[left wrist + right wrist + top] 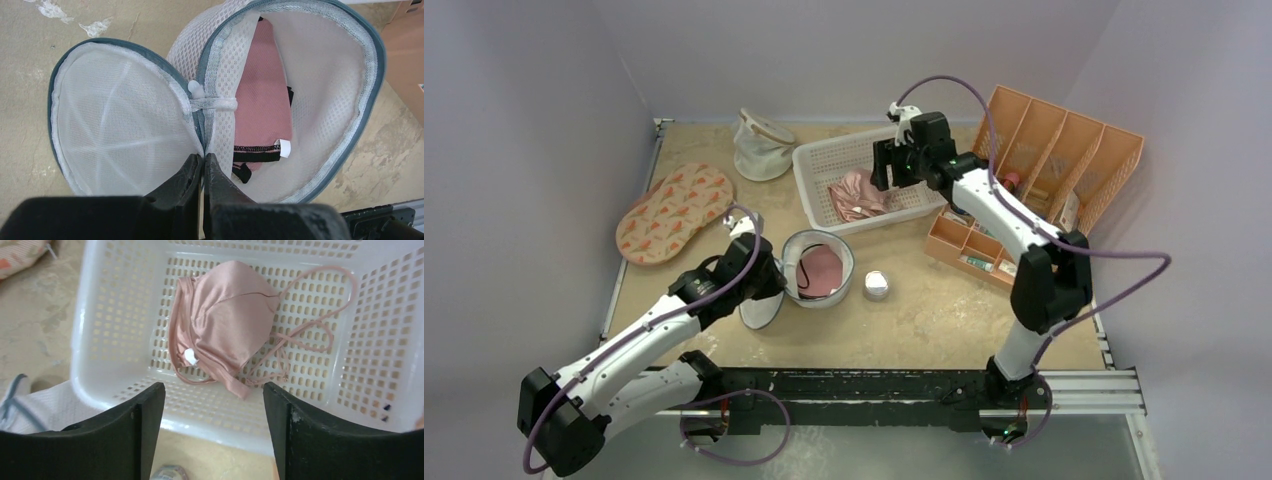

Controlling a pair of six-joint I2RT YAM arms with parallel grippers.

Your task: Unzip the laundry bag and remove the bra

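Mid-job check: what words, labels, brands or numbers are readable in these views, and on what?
Nothing reads as text in any view.
Tag on the bra in the laundry bag: white, no print legible.
Label on the satin bra in the basket: white, no print legible.
Packets in the orange organizer: printing too small to read.

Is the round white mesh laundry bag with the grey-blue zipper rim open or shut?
Open: the white mesh laundry bag has its circular lid flipped aside, and a pink padded bra shows inside.
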